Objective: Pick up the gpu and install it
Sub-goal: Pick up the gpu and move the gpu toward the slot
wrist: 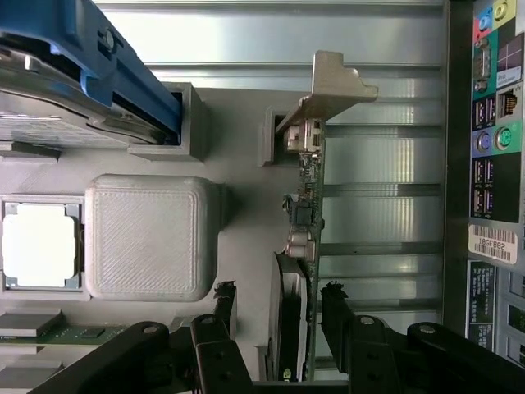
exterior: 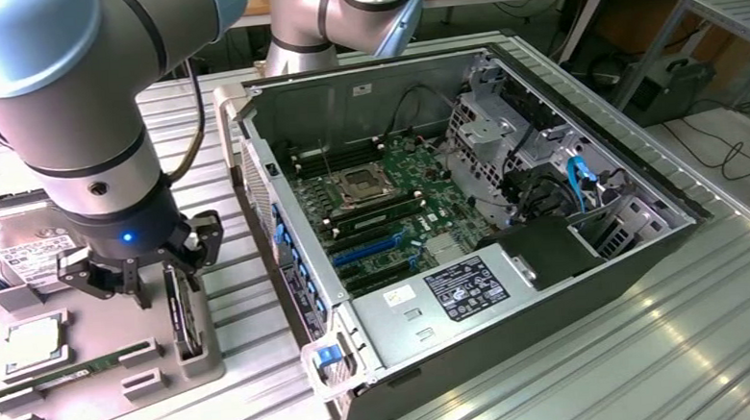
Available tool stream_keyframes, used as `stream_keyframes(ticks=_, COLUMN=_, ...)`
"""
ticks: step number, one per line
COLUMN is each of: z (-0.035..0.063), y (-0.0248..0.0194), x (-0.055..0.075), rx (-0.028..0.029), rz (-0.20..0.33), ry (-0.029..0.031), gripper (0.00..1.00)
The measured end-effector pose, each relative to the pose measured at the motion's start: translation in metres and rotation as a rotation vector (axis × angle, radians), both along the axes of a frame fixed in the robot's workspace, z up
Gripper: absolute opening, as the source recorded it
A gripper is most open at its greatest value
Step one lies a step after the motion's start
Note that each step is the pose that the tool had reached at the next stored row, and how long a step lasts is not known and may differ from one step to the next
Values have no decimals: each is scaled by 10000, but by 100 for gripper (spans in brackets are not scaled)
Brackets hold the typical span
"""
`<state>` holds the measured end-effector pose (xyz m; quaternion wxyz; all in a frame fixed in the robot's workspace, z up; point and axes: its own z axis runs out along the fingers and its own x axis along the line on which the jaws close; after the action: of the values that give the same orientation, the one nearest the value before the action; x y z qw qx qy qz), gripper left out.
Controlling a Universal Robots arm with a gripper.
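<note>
The gpu (exterior: 183, 316) stands on edge in a slot of the grey tray (wrist: 246, 164) on the worktop, beside the open computer case (exterior: 344, 106). The gripper (wrist: 279, 300) straddles it, fingers (wrist: 336, 308) open on either side (apparently not touching). Closing squarely on the flat faces, clear of the bracket (wrist: 328, 82), seems wisest.

You see a black gripper (exterior: 145, 278) under a grey arm (exterior: 75, 120) with a blue light (exterior: 126, 237). The graphics card (wrist: 310, 246) is dark with a green edge, and its bracket (wrist: 328, 82) is pale grey. The tray (wrist: 152, 238) is grey with fine ridged lines. The circuit board (exterior: 393, 195) is green with blue slots (exterior: 367, 252). The table (exterior: 690, 347) is ribbed silver.
</note>
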<state>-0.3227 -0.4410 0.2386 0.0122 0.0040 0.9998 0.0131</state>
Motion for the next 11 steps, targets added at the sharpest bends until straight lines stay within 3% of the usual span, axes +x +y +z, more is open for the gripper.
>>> stream_keyframes(ticks=11, z=-95, y=-23, x=50, rx=1, rz=-210, ry=4, gripper=54)
